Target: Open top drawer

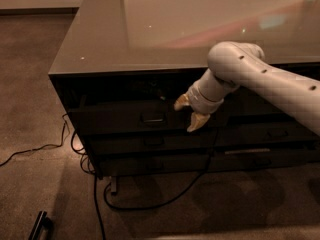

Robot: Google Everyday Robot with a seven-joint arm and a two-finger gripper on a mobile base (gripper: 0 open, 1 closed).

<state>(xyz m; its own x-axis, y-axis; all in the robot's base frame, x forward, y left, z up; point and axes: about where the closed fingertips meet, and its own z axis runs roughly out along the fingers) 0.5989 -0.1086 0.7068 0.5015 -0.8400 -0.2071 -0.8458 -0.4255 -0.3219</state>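
Observation:
The top drawer (112, 120) is the wide dark front just under the glossy cabinet top, with a small rectangular metal pull (152, 118) at its centre. A dark gap shows above the front. My gripper (189, 112) hangs at the end of the white arm in front of the drawer, just right of the pull. Its two yellowish fingers (198, 122) point left and are spread apart, holding nothing. I cannot tell whether they touch the drawer front.
Two lower drawers (150, 143) sit beneath the top one, and another drawer column (275, 133) stands to the right. Black cables (150, 204) trail over the carpet in front and to the left. A dark object (40, 225) lies at the lower left.

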